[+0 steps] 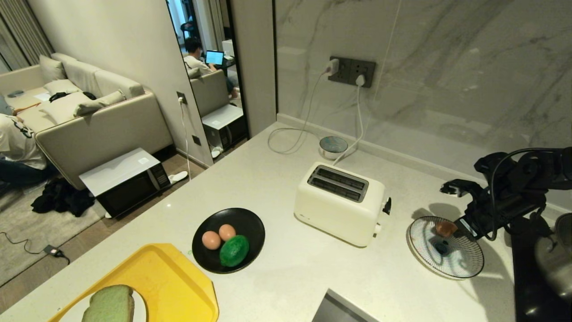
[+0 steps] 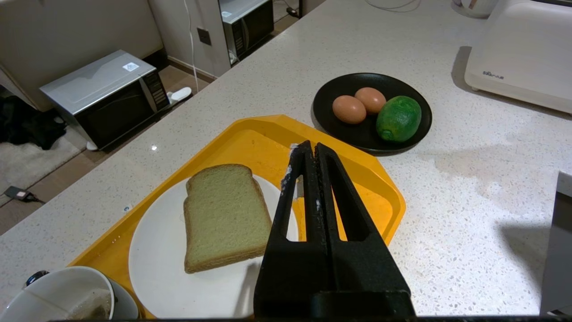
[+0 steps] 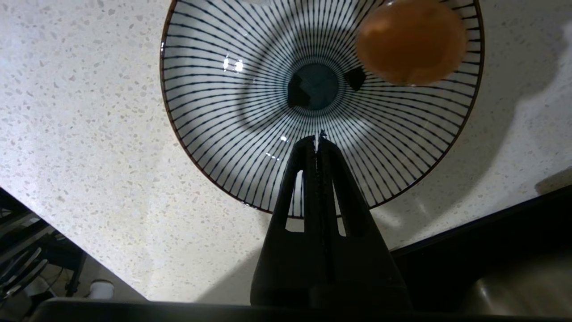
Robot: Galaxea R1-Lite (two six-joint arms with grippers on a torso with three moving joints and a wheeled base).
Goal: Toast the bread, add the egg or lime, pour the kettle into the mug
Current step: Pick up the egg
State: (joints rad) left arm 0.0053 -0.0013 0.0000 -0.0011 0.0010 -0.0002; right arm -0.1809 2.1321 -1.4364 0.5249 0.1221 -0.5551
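Observation:
The bread (image 2: 223,214) lies flat on a white plate (image 2: 161,273) in a yellow tray (image 1: 170,277). My left gripper (image 2: 311,145) hangs shut and empty above the tray, beside the slice. Two eggs (image 1: 219,237) and the lime (image 1: 234,250) sit on a black plate (image 1: 243,219). A third egg (image 3: 411,42) rests near the rim of a striped plate (image 1: 464,264). My right gripper (image 3: 316,138) hovers shut and empty over that plate, apart from the egg. The mug (image 2: 58,295), white inside, shows at the tray's near corner. The kettle is out of view.
A cream toaster (image 1: 339,201) with two empty slots stands mid-counter, plugged into the wall socket (image 1: 353,71). A round bowl (image 1: 333,146) sits behind it. A black hob (image 1: 536,286) with a grey vessel (image 1: 556,259) lies at the right edge. People sit in the room beyond.

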